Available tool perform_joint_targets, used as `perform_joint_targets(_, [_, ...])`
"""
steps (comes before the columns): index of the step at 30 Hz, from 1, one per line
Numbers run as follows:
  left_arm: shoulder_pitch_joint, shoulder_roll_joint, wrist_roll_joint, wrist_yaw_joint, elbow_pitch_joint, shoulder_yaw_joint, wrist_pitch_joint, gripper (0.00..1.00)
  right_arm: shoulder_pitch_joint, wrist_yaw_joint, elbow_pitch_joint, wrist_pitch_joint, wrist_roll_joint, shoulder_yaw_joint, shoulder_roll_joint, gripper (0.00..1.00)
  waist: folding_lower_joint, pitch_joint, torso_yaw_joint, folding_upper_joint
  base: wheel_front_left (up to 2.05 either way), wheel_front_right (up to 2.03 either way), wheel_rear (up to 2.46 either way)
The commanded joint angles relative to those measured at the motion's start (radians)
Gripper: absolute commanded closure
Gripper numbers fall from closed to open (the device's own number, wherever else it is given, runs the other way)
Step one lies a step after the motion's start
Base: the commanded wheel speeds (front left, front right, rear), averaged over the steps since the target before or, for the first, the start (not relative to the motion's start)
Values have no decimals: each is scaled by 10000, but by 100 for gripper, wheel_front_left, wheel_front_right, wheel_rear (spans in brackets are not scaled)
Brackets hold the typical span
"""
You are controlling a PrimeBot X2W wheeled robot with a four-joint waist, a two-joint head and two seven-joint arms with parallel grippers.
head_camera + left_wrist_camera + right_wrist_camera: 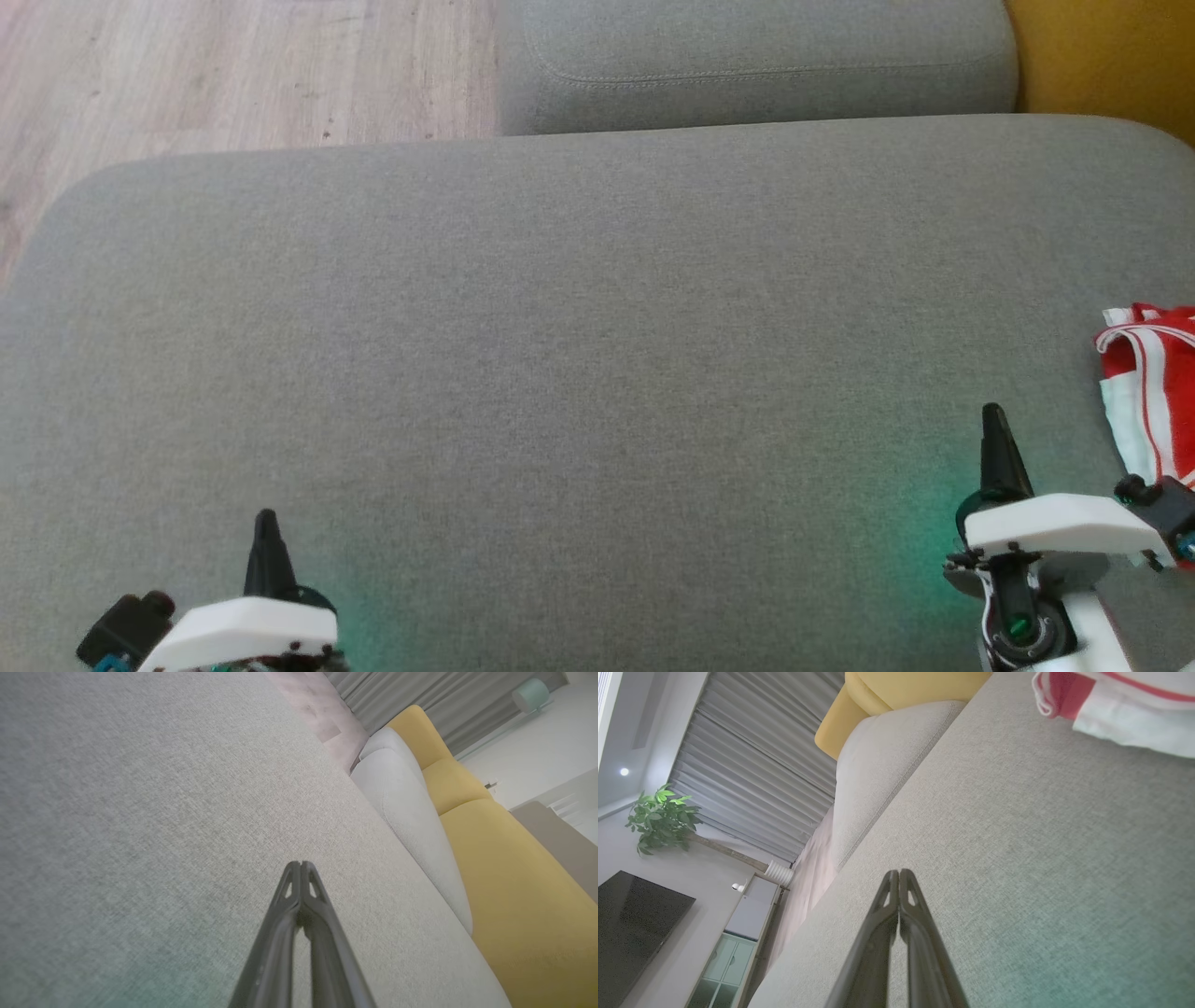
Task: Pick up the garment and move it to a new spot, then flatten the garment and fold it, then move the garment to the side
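Observation:
The garment point(1153, 392), red with white sleeve ends and stripe trim, lies bunched at the far right edge of the grey cushion point(579, 355), cut off by the frame. In the right wrist view the garment point(1111, 704) sits at the top right. My right gripper point(995, 439) is shut and empty, a short way to the left of the garment and nearer to me. Its closed fingertips point(900, 877) hover over bare cushion. My left gripper point(266, 541) is shut and empty at the lower left, far from the garment, its fingertips point(300, 870) together above the fabric.
A second grey cushion point(756, 61) lies beyond the big one, with wooden floor point(233, 70) at the upper left and yellow upholstery point(1111, 56) at the upper right. A plant point(661, 821), grey curtains and a dark screen point(630, 924) stand in the room behind.

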Motion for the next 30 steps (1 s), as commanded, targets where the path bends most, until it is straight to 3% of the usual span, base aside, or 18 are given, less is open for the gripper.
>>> perform_joint_targets(1, [-551,41,-294,-71,-399,288,50,100,-251,-4,-429,104,318,57,-36,100,0,-4,-5,-1,0,0,0])
perform_joint_targets(30, [-712,55,-3332,-403,-943,755,858,100,-24,-6,-1335,916,3410,-330,-45,100,0,-75,-97,-1,0,0,0])
